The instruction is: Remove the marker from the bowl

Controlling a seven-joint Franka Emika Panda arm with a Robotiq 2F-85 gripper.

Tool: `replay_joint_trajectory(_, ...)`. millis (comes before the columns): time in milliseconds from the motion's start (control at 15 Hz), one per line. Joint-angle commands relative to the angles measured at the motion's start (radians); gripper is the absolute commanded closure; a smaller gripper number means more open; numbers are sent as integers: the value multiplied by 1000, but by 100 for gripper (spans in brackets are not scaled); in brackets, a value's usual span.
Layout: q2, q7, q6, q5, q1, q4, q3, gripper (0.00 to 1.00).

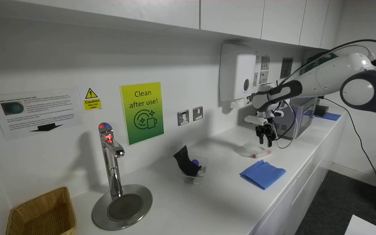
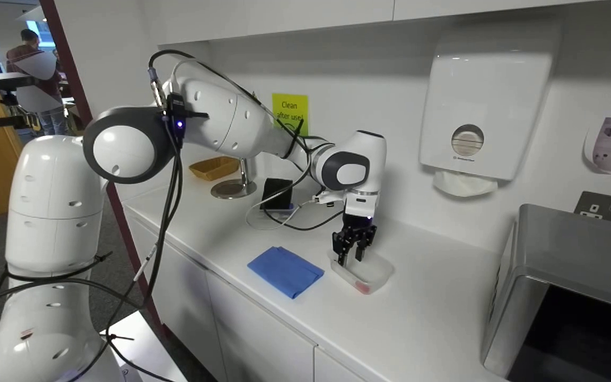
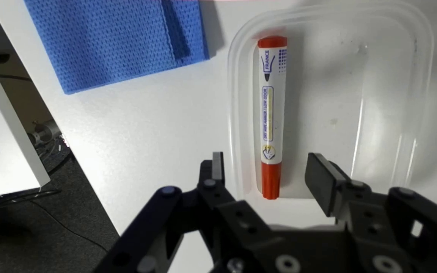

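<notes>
The bowl is a clear, rectangular plastic tub (image 3: 328, 94) on the white counter. It shows in both exterior views (image 1: 245, 150) (image 2: 377, 265). The marker (image 3: 272, 113) has a white body and red ends. It lies flat in the tub along one long wall. In the exterior views only its red part stands out (image 1: 261, 154) (image 2: 362, 287). My gripper (image 3: 266, 156) is open and empty above one end of the tub, its fingers on either side of the marker's line in the wrist view. It also shows in both exterior views (image 1: 265, 144) (image 2: 350, 260).
A folded blue cloth (image 3: 120, 41) lies beside the tub near the counter's front edge. A microwave (image 2: 576, 254) stands behind the tub's other side. A towel dispenser (image 2: 488, 101) hangs on the wall. Another tub (image 1: 188, 178) holds a black item. A tap (image 1: 113, 163) stands farther along.
</notes>
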Motion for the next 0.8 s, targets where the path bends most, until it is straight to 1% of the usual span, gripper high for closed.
replay_joint_trajectory(0,35,-11,-45,0,8,51,-16,51)
replay_joint_trajectory(133,45,-11,-45,-1,8,52,-17,55)
replay_joint_trajectory(200,48,-11,-50,-1,8,57,-17,51)
replay_joint_trajectory(333,53,-12,-57,0,7,66,-19,49)
replay_joint_trajectory(667,55,-15,-63,3,3,78,-22,52)
replay_joint_trajectory(733,53,-15,-64,4,3,79,-23,51)
